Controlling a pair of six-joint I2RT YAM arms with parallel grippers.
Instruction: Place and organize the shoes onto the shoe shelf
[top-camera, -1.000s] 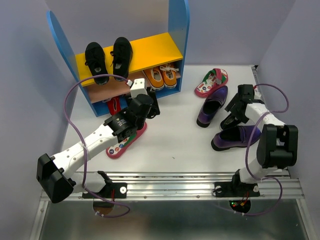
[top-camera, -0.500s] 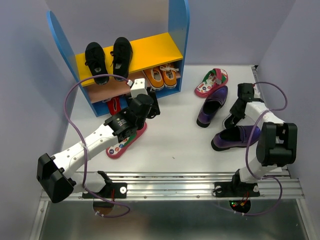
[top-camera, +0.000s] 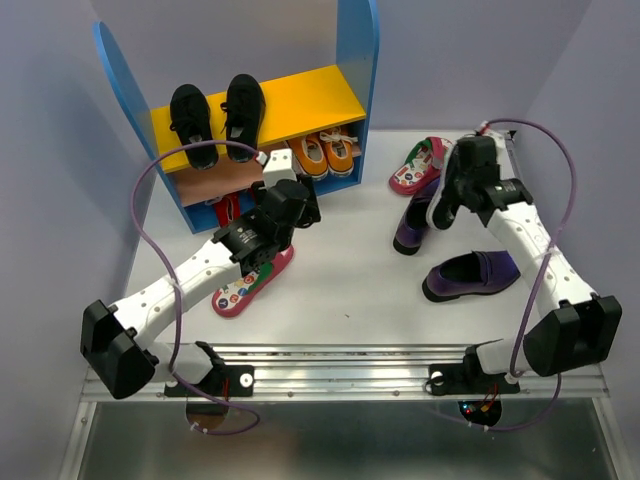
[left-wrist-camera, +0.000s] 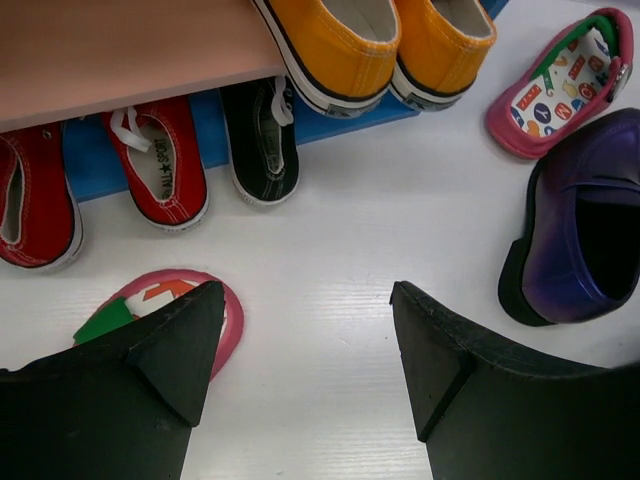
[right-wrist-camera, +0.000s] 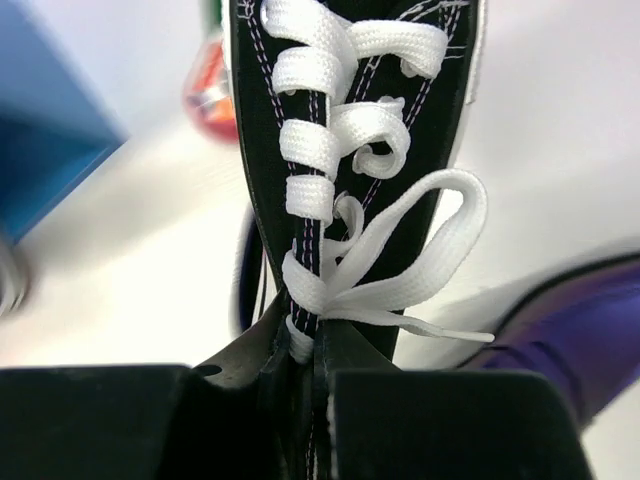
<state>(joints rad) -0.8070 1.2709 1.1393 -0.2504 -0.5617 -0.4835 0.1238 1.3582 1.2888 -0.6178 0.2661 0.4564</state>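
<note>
My right gripper (right-wrist-camera: 315, 340) is shut on the tongue and laces of a black sneaker (right-wrist-camera: 340, 130) with white laces. In the top view that gripper (top-camera: 441, 208) hangs over one purple loafer (top-camera: 413, 228); the other loafer (top-camera: 472, 275) lies nearer. The shoe shelf (top-camera: 300, 100) holds two black sneakers (top-camera: 190, 120) on its yellow top board and orange shoes (top-camera: 325, 152) on the lower board. Under that board sit red shoes (left-wrist-camera: 160, 165) and a black shoe (left-wrist-camera: 262, 140). My left gripper (left-wrist-camera: 305, 330) stands open over bare table in front of the shelf, next to a pink flip-flop (top-camera: 250, 285).
A second pink flip-flop (top-camera: 418, 165) lies right of the shelf, just behind the purple loafer. Lavender-grey walls close in the table on the left, back and right. A metal rail (top-camera: 340, 365) runs along the near edge.
My right gripper has shut on the black sneaker and swung up and to the left, away from the right wall. The left arm has barely shifted.
</note>
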